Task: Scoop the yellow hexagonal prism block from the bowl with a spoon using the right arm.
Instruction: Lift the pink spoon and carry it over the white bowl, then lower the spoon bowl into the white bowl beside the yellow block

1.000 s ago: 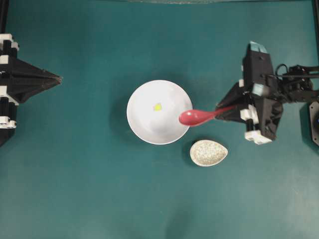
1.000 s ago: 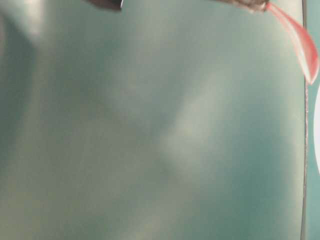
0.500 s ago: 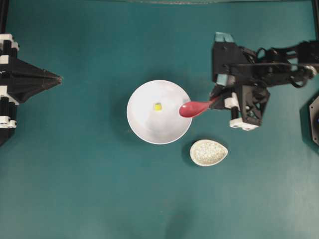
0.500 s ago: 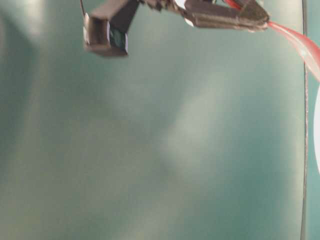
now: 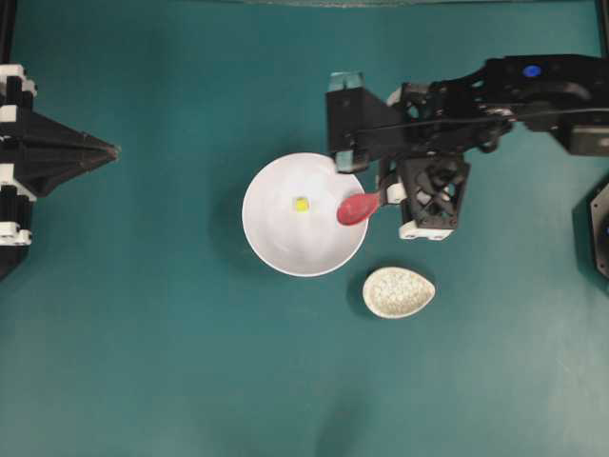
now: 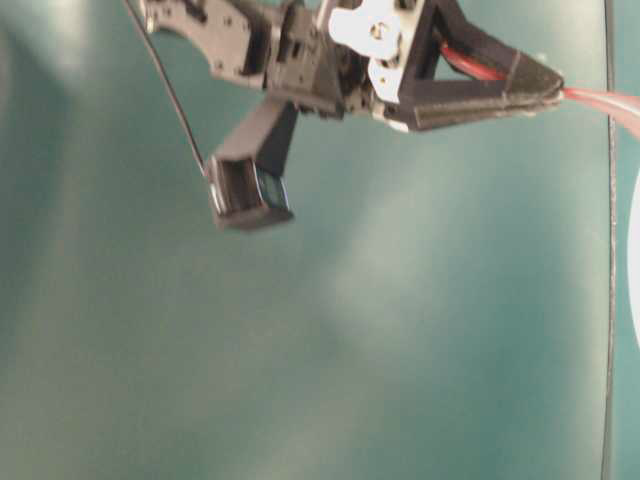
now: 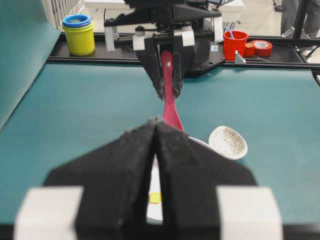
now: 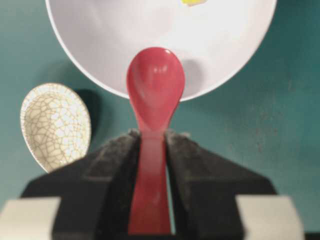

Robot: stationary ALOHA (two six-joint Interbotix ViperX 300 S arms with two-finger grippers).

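We see the right gripper [image 8: 150, 150] clamped on the spoon [image 5: 358, 208] by its handle, tip over the bowl [image 5: 276, 243] rim. The block [image 5: 301, 204] sits inside: tiny, light, likely to skid on glossy ceramic. Left gripper [image 7: 156, 131] is closed, empty.
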